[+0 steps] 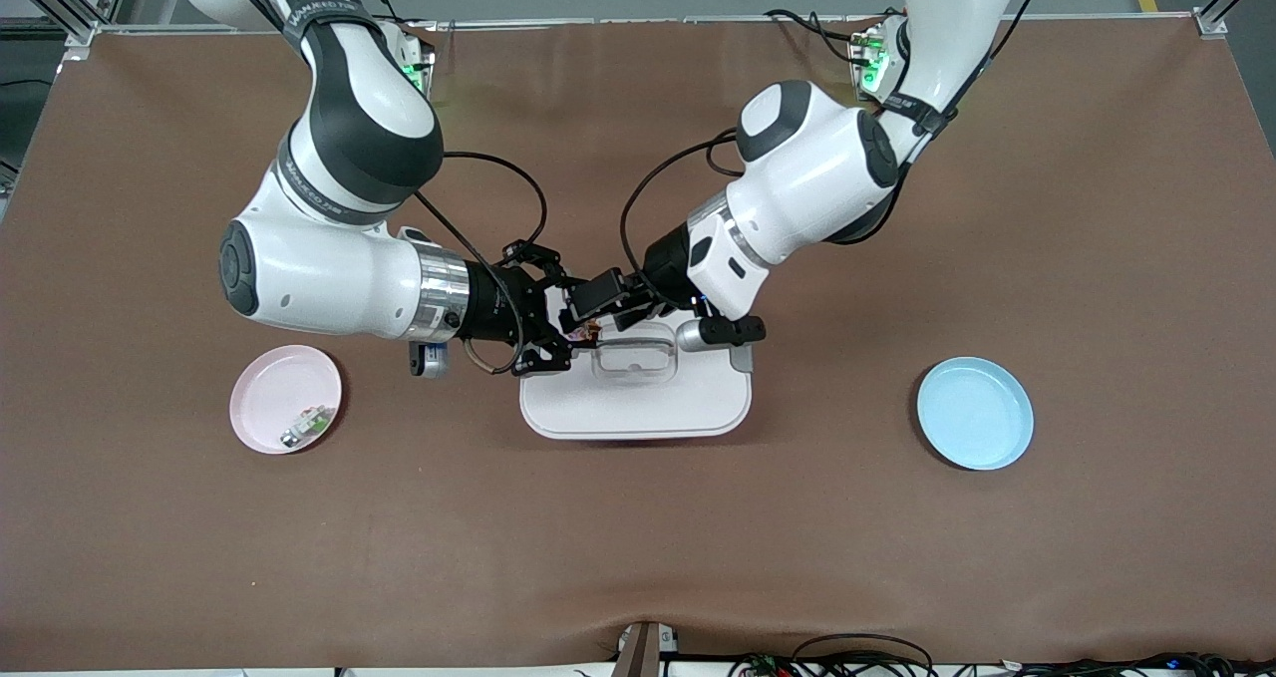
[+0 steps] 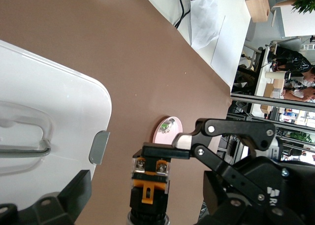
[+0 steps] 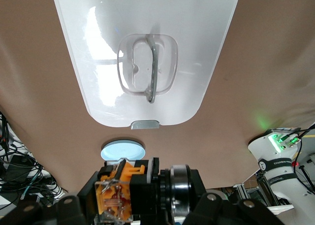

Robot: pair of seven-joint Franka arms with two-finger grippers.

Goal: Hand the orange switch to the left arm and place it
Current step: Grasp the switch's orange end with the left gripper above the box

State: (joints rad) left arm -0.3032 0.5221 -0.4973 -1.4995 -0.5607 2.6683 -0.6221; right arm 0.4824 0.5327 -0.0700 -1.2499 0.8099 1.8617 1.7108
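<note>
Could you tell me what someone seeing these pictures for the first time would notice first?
Most striking are the left gripper and right gripper meeting over the white box mid-table, with the orange switch between them. The switch fills the foreground of both wrist views. Next come a pink plate with a small component toward the right arm's end and a blue plate toward the left arm's end.

Both claws meet over the box (image 1: 638,398); one plate (image 1: 285,399) lies toward each table end.

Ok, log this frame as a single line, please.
phase: handover above box | orange switch: between both claws | right claw: on switch | left claw: at switch, grip unclear | blue plate: empty
</note>
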